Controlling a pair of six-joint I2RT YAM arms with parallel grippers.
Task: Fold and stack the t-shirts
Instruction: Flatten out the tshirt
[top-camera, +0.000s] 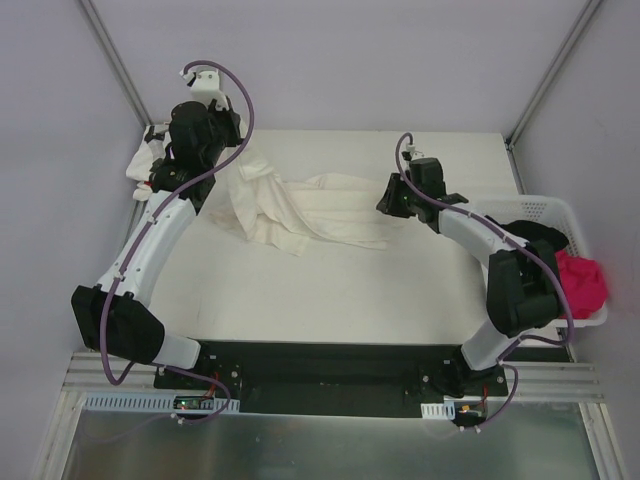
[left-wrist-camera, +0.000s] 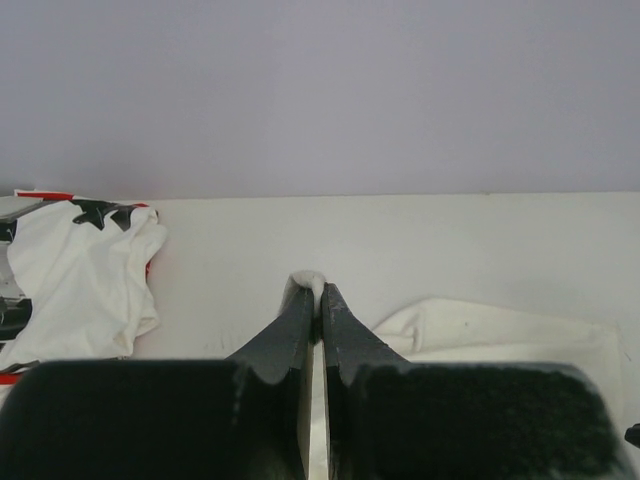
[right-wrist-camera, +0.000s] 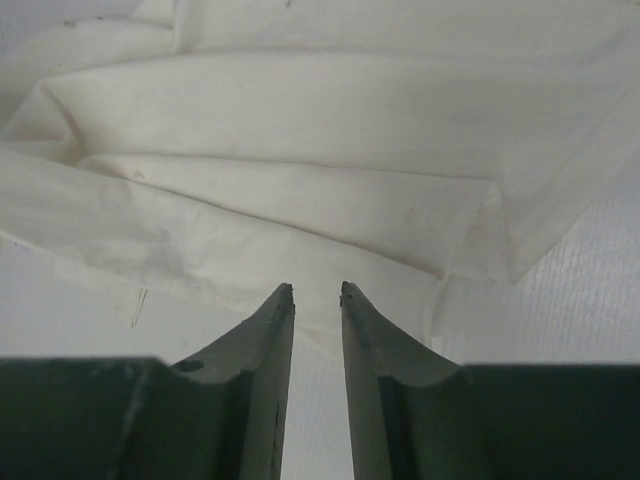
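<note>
Left arm has a pinch of the cream shirt, right arm sits at its other end.

From above: the cream t-shirt (top-camera: 320, 215) lies rumpled across the far half of the table (top-camera: 330, 290), left gripper (top-camera: 238, 150) at one end, right gripper (top-camera: 392, 203) at the other. The star-print t-shirt (top-camera: 143, 165) is bunched far left, and the basket (top-camera: 548, 208) is on the right. Left wrist: jaws clenched on a tuft of cream cloth. Right wrist: jaws slightly parted, nothing between them, tips at the shirt's folded edge.
</note>
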